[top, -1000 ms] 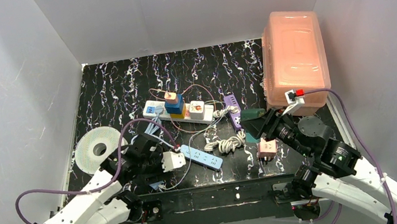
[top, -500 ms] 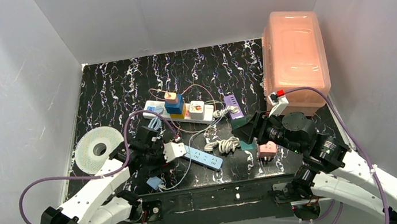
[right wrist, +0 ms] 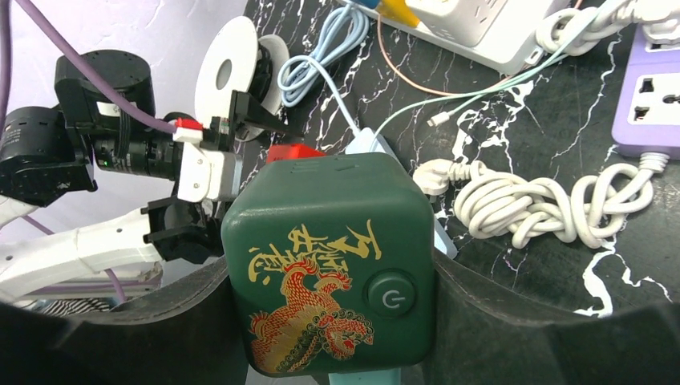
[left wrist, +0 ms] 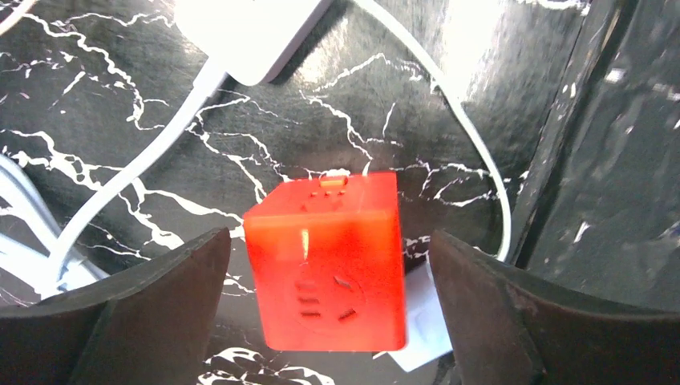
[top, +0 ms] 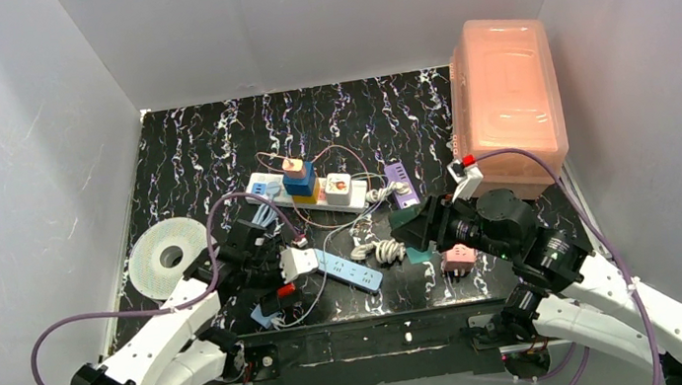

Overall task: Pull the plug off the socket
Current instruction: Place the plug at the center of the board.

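Well, the left gripper [left wrist: 329, 249] gapes wide around one red cube [left wrist: 325, 269], the right gripper [right wrist: 330, 321] clamps one green cube [right wrist: 329, 257]; the socket [top: 262, 187] lies beyond both, carrying two plugs [top: 300, 182].

The green cube [right wrist: 329, 265] hid the inner faces of the right gripper [right wrist: 329, 321] from us, and the bottom edge cut off its underside. From above, stacked cube plugs [top: 299, 180] covered much of the socket [top: 264, 187], and the left gripper [top: 282, 288] looked too small for us to read its jaws.
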